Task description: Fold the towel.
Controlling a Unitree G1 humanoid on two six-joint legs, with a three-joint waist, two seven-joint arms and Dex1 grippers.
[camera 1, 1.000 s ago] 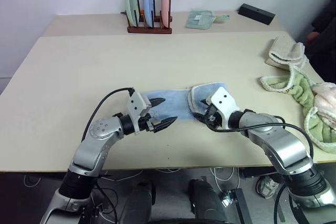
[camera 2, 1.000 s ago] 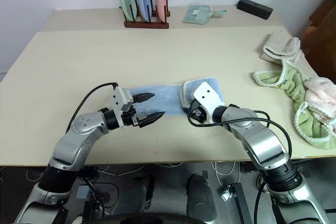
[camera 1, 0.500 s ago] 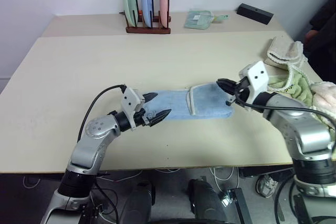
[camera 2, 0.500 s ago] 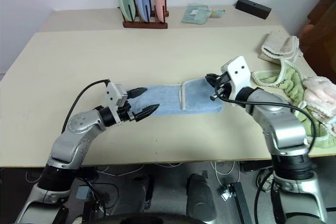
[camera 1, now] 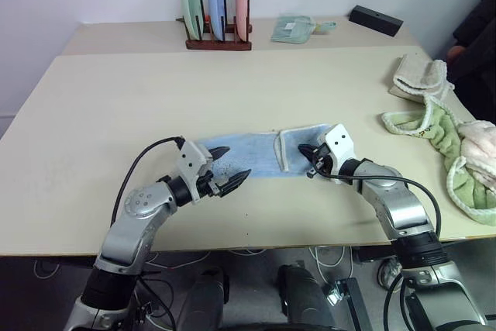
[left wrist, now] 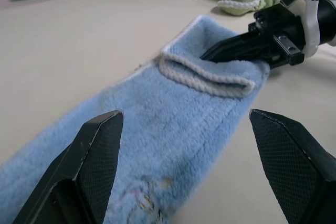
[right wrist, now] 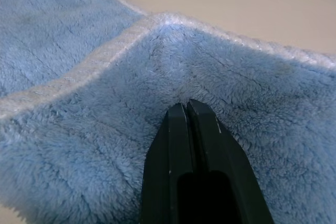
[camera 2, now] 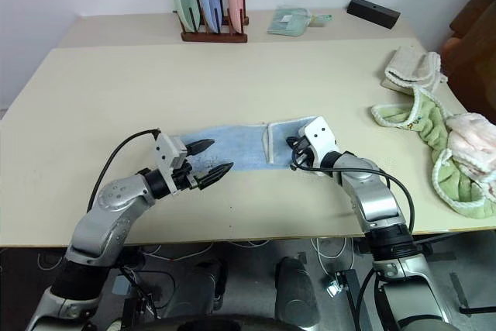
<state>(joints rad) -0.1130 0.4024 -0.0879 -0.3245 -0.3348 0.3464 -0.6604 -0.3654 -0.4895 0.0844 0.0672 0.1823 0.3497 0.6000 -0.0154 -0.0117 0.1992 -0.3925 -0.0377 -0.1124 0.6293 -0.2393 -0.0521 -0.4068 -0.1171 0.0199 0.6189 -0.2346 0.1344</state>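
Nearest the robot, the left pincer [camera 1: 230, 175] hovers at the left end of the towel [camera 1: 252, 153], its two black fingers [left wrist: 94, 156] spread wide with nothing between them. In the left wrist view the blue pile runs between those fingers, and a small darker printed mark sits on the cloth close to the camera.

The towel lies as a long narrow strip on the beige worktop [camera 1: 155, 91], near its front edge and roughly in the middle from left to right. Its right end is doubled back over itself, so that a whitish hem [camera 1: 280, 150] crosses the strip and marks the edge of the folded flap.

The right pincer [camera 1: 311, 159] lies low on that folded right end. Its fingers are pressed together, and their tips are pushed into the blue pile of the flap; whether any cloth is caught between them cannot be told.

Farther off, along the right edge of the worktop, lies a heap of green and cream towels [camera 1: 446, 149], well apart from the blue one. At the far side stands a wooden rack [camera 1: 219, 40] holding three upright plates, green, blue and pink. Beside it to the right lies a small mint plastic object with a handle, and beyond that a black box [camera 1: 376, 19].
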